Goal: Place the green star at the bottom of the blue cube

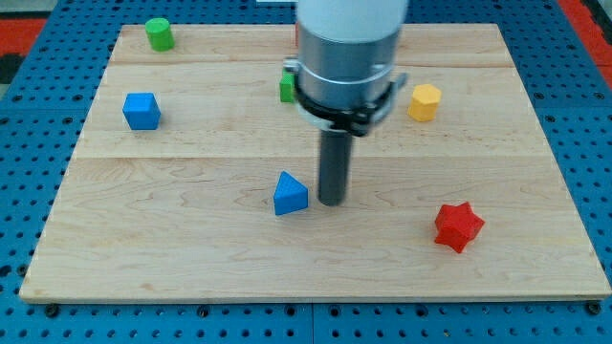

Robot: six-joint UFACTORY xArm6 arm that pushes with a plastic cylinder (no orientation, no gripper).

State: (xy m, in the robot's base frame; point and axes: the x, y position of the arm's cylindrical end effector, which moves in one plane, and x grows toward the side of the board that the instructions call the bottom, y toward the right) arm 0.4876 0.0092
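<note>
The blue cube (142, 111) sits at the view's left on the wooden board (191, 248). A green block (286, 88), mostly hidden behind the arm, shows near the top centre; its shape cannot be made out. My tip (331, 202) rests on the board just right of a blue triangular block (290, 194), close to it or touching. The tip is far to the right of and below the blue cube, and below the hidden green block.
A green cylinder (159, 33) stands at the top left. A yellow hexagonal block (425, 101) lies at the upper right. A red star (458, 226) lies at the lower right. The arm's wide body covers the top centre.
</note>
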